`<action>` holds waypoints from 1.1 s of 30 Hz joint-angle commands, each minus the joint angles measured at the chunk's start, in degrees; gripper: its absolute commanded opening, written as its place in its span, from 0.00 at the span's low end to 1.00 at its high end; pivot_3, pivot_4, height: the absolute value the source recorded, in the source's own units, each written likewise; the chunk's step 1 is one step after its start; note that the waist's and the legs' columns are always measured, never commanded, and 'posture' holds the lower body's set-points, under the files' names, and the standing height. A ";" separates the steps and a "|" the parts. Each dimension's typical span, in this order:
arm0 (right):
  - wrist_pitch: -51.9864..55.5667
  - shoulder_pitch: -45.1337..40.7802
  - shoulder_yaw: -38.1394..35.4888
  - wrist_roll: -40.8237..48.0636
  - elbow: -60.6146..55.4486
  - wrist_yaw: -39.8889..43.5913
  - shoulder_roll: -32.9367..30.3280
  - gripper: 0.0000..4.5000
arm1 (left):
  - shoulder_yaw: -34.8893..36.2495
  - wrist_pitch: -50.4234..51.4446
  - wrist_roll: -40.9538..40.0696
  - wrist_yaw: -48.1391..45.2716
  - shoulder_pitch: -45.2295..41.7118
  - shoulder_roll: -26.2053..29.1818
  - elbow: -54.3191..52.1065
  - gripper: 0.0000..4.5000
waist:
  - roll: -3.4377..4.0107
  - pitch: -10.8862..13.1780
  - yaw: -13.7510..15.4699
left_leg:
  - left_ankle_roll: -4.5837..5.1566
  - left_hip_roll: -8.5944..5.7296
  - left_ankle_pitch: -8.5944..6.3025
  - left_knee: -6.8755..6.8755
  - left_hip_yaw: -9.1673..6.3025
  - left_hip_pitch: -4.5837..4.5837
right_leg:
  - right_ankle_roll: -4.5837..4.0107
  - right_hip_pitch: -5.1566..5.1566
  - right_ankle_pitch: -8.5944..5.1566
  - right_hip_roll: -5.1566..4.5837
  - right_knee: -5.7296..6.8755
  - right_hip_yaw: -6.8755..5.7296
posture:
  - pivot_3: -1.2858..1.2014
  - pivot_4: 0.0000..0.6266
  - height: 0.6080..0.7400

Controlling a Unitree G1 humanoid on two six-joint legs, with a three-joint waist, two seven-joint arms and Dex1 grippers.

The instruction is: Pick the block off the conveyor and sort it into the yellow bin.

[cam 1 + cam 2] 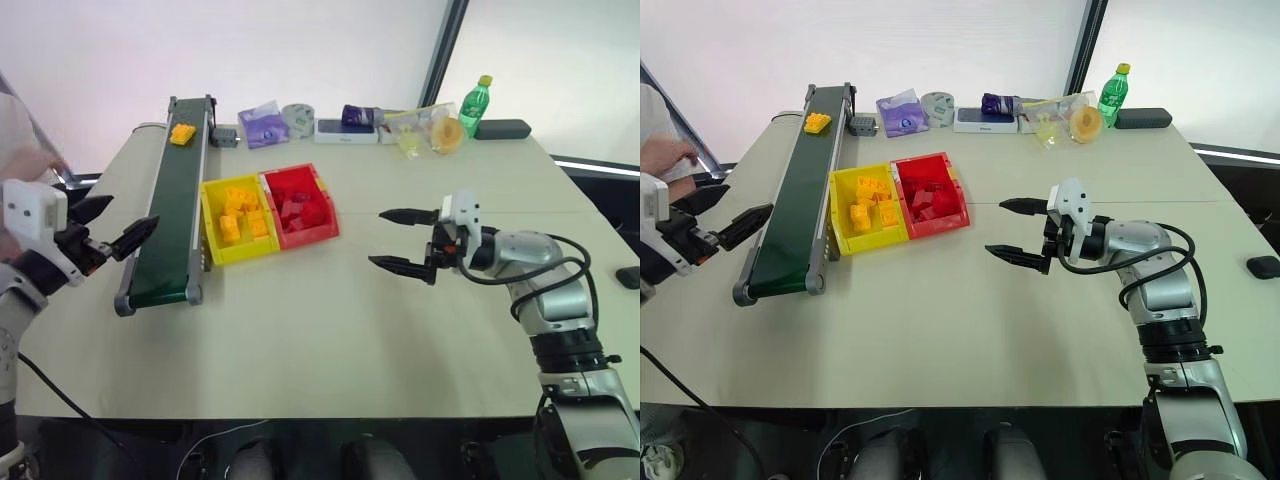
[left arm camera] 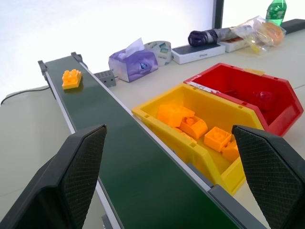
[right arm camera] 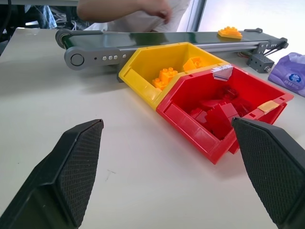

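Studded plastic block (image 1: 182,133), smooth green conveyor (image 1: 170,215)

Your path along the conveyor (image 1: 165,220) belt holds a studded block, yellow bin (image 1: 212,232) crowding its right frame, person's hand (image 1: 667,153) near its left.

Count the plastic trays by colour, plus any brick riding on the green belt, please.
Yellow bin: 1
Red tray: 1
Block on the conveyor: 1
Total: 3
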 commanded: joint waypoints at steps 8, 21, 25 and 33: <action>-0.38 -0.96 -0.85 0.80 -1.33 0.47 -0.32 1.00 | 2.92 1.43 -3.07 0.08 2.90 0.36 -2.68 0.99 | 0.00 0.00 -0.03 | 0.00 0.01 0.00 0.00 0.00 0.00 | 0.00 0.00 0.00 0.00 0.00 0.00 | 0.52 0.24 1.00; -0.49 -2.02 0.22 0.31 -1.29 0.98 0.23 1.00 | -0.47 -2.23 3.28 4.16 2.45 0.60 -0.92 0.99 | 0.00 0.00 0.00 | 0.00 0.00 0.00 0.00 0.00 0.00 | 0.00 0.00 0.00 -0.01 0.00 0.00 | 0.52 0.24 1.00; -0.01 -1.97 0.78 0.58 -2.19 0.97 0.50 1.00 | -1.19 -2.54 4.99 4.90 0.85 0.73 1.73 0.99 | 0.00 0.00 0.05 | 0.00 0.00 0.00 0.00 0.00 0.00 | 0.00 0.00 0.00 0.00 0.00 0.00 | 0.52 0.24 1.00; 0.68 -1.82 0.76 1.12 -3.12 0.40 0.97 1.00 | -3.72 -3.14 7.33 5.31 -4.00 0.48 6.41 0.99 | 0.00 0.00 0.14 | 0.00 0.00 0.00 0.01 0.00 0.00 | 0.00 0.00 0.00 0.00 0.00 -0.01 | 0.52 0.24 1.00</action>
